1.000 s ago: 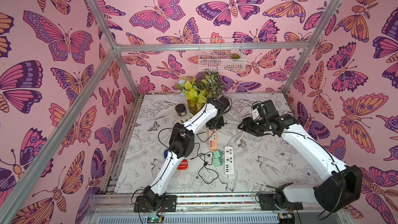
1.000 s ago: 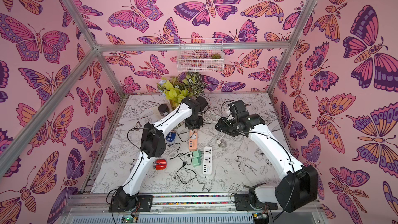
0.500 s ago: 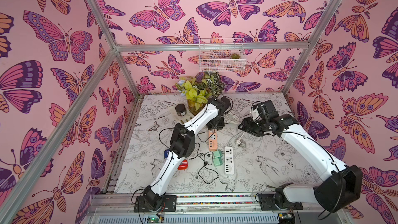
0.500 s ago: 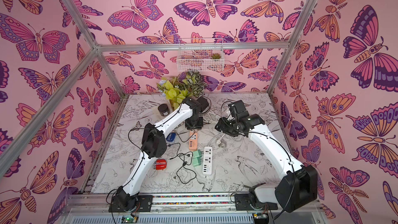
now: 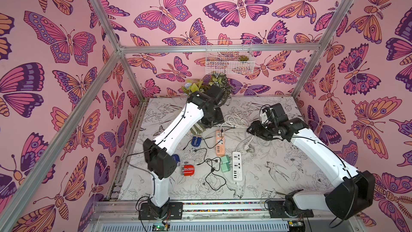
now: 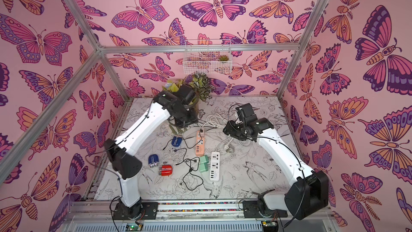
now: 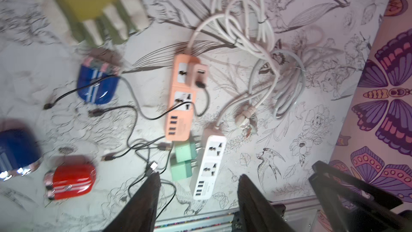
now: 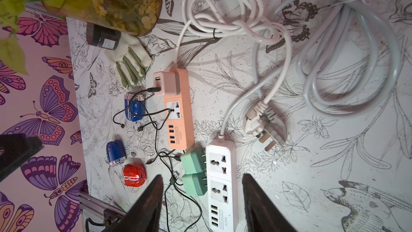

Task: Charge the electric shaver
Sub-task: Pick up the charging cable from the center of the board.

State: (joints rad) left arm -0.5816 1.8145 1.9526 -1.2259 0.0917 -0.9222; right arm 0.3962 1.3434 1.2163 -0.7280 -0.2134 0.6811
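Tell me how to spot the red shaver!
On the table, find the orange power strip. Nearer the left arm's base, two small shavers lie side by side. The red shaver has white stripes; its neighbour is a blue shaver.

I see my left gripper has spread its jaws and drawn back, up and away from the orange power strip, its elbow swinging outward.

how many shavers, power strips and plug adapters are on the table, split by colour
blue shavers: 2
red shaver: 1
orange power strip: 1
white power strip: 1
green plug adapters: 2
pink plug adapter: 1
total: 8
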